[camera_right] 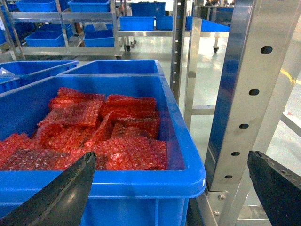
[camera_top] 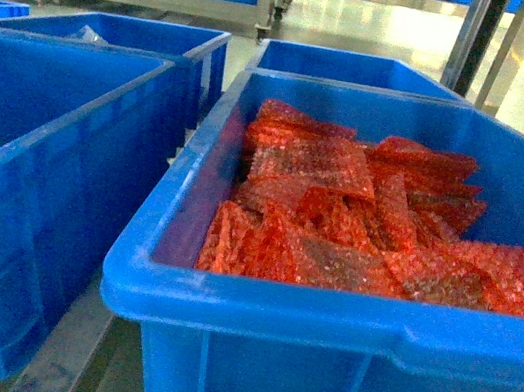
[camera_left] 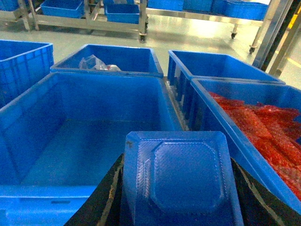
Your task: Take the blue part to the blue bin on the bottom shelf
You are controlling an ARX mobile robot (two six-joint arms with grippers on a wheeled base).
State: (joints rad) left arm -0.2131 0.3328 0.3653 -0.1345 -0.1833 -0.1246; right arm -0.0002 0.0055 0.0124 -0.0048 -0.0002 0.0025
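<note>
From the head camera, the blue bin [camera_top: 341,322] fills the near right: a thick rolled rim, smooth plastic walls, and a heap of crinkled red bubble-wrap pouches [camera_top: 378,227] inside. An empty crate [camera_top: 25,215] sits just beside it on the left. No arm shows here.

In the left wrist view, the left gripper [camera_left: 181,188] carries the blue part [camera_left: 181,176], a glossy moulded tray with an octagonal raised centre, gripped between dark jaws that close on its sides. It hangs over the near edge of the empty crate, with the blue bin to the right. I judge this the carry step; next the part must travel right, clear the rim, and be let go over the pouches.

In the right wrist view, the right gripper [camera_right: 174,188] has its dark jaws spread wide, holding nothing, beside a perforated steel upright [camera_right: 244,94].
</note>
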